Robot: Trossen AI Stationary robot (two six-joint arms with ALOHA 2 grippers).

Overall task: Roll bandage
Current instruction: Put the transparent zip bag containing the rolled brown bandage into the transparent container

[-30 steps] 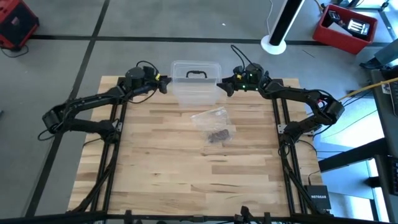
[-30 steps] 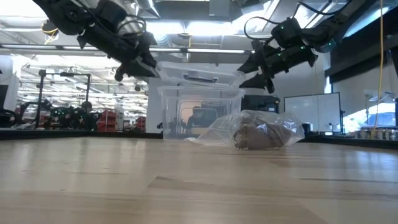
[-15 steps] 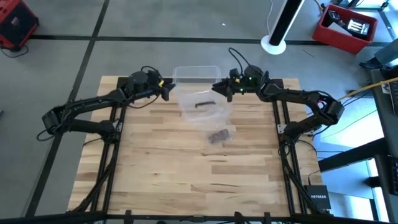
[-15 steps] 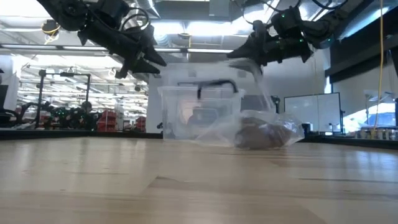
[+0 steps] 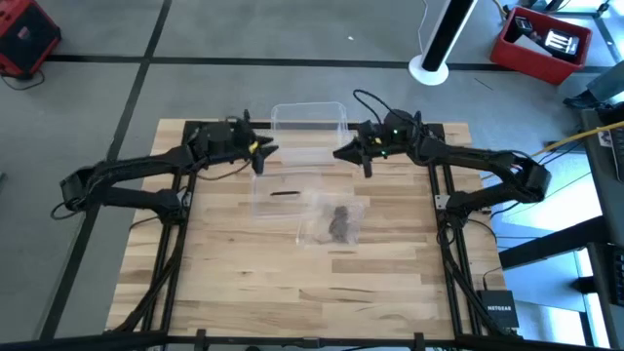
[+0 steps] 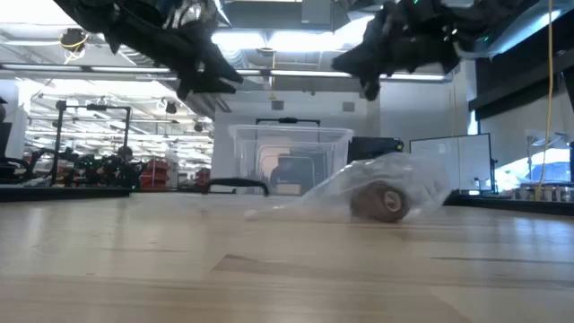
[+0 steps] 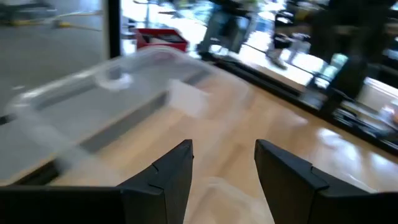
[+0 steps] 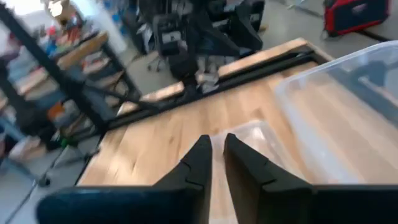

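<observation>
The brown bandage (image 5: 340,222) lies bunched inside a crinkled clear bag (image 5: 331,219) on the table's middle. In the low view it shows as a roll (image 6: 387,202) resting on the tabletop. My left gripper (image 5: 261,156) hovers open above the table, left of the bag and toward the far edge, with nothing between its fingers (image 7: 177,174). My right gripper (image 5: 344,154) hovers farther toward the far edge than the bag. Its fingers (image 8: 202,162) are almost together and hold nothing.
A clear plastic box (image 5: 310,132) stands uncovered at the far middle, between the two grippers. Its clear lid with the dark handle (image 5: 285,192) lies flat on the table left of the bag. Bare wood stretches toward the near edge.
The lid has come off the box, tipped in the air between the grippers and dropped flat onto the table left of the bag. The bag has slid toward the near edge. Both grippers have moved toward the near edge and each other. My right gripper has shut.
</observation>
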